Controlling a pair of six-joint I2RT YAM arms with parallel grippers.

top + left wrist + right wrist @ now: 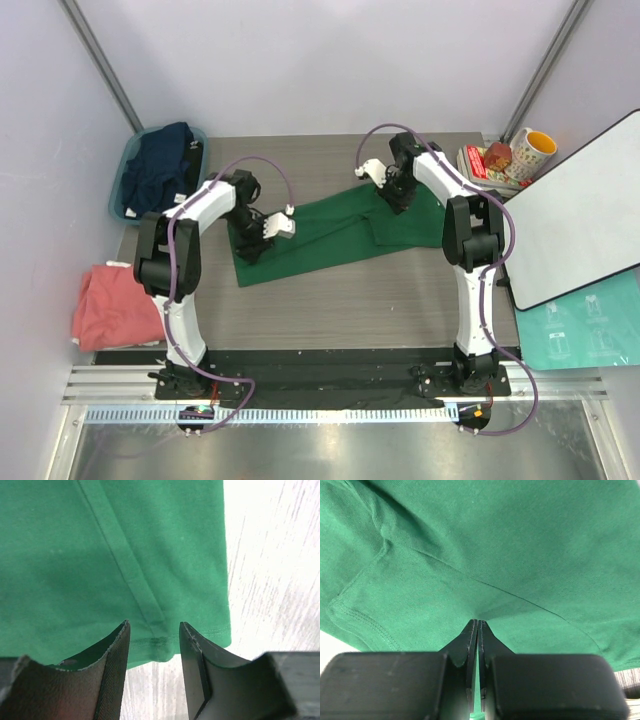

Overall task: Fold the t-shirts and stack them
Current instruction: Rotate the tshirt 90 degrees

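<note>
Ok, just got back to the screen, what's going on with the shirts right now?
Both arms are on the green t-shirt, which lies stretched across the table. The right gripper is pinched shut on a fold of its fabric at the far right end. The left gripper is open, poised over the hem near a corner at the other end, not gripping. The pink t-shirt lies folded at the near left, and the navy t-shirt sits in the tub.

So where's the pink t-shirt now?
Top view: the pink t-shirt lies folded at the near-left edge of the table, beside the left arm, nearer than the teal tub.
</note>
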